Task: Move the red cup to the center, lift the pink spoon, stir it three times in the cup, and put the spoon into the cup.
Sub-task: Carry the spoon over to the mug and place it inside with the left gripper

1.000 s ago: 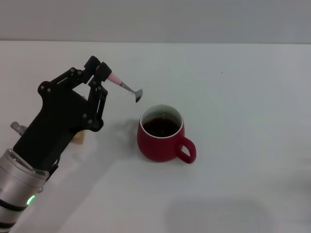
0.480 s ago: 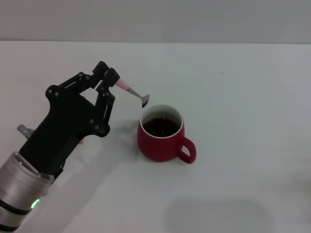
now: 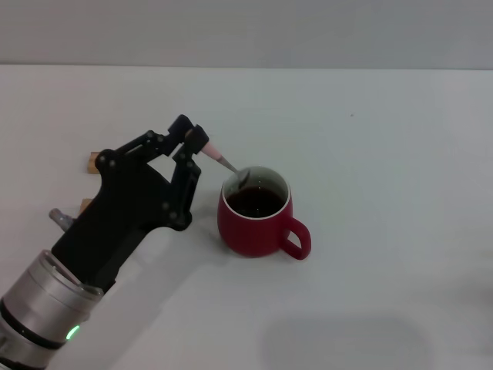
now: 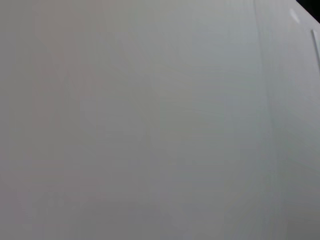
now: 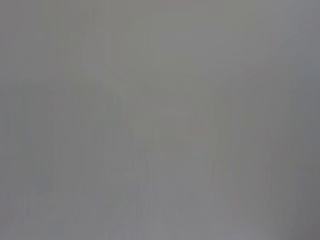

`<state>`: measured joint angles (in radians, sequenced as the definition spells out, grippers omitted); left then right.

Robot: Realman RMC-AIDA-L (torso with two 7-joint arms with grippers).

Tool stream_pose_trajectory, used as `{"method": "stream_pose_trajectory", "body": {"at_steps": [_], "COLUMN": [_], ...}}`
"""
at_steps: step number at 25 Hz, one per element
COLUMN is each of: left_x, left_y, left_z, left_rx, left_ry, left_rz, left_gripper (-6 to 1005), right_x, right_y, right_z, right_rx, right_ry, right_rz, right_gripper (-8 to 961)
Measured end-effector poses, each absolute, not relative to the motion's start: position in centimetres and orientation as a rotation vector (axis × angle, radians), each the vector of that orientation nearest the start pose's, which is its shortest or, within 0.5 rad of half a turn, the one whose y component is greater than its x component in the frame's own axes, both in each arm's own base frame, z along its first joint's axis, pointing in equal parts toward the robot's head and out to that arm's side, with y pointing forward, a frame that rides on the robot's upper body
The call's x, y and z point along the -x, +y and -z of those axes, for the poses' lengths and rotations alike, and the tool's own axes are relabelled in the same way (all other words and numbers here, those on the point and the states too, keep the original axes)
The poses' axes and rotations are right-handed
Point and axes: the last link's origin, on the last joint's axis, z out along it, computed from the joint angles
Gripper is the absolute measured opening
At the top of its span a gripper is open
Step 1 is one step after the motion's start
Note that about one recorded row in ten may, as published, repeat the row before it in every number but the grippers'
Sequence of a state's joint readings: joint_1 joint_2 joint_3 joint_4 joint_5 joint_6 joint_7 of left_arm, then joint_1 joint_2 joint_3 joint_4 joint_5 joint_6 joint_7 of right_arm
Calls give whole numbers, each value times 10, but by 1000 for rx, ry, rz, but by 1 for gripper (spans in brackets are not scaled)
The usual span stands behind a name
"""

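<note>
The red cup (image 3: 258, 223) stands near the middle of the white table in the head view, handle toward the front right, dark liquid inside. My left gripper (image 3: 192, 144) is just left of the cup and is shut on the pink spoon (image 3: 216, 156), holding its pink handle. The spoon slants down to the right and its grey bowl sits inside the cup's rim at the left side. The right gripper is out of view. Both wrist views show only plain grey surface.
Two small wooden blocks lie on the table left of my left arm, one (image 3: 93, 163) farther back and one (image 3: 85, 205) nearer, partly hidden by the arm. The white table (image 3: 385, 154) stretches to the right of the cup.
My left gripper has moved right and down toward the cup with the spoon. The spoon's bowl went from above the table left of the cup to inside the cup's rim. The wooden blocks are partly uncovered.
</note>
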<state>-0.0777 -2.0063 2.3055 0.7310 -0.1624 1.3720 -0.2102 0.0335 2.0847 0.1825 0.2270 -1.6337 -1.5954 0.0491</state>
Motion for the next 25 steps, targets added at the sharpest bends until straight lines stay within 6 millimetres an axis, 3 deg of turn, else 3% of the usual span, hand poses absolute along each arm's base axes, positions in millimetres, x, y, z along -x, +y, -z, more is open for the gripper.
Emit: {"method": "stream_pose_trajectory", "body": {"at_steps": [25], "left_x": [226], "left_y": [233], "left_z": [73], "left_rx": [2051], "left_ry": [-225], "left_rz": [1192], "left_gripper": [129], "right_x": [-378], "right_y": [162], "right_z": [8], "right_rx": [1362], "right_ry": [564], "right_rz": [-645], "right_gripper": [-1]}}
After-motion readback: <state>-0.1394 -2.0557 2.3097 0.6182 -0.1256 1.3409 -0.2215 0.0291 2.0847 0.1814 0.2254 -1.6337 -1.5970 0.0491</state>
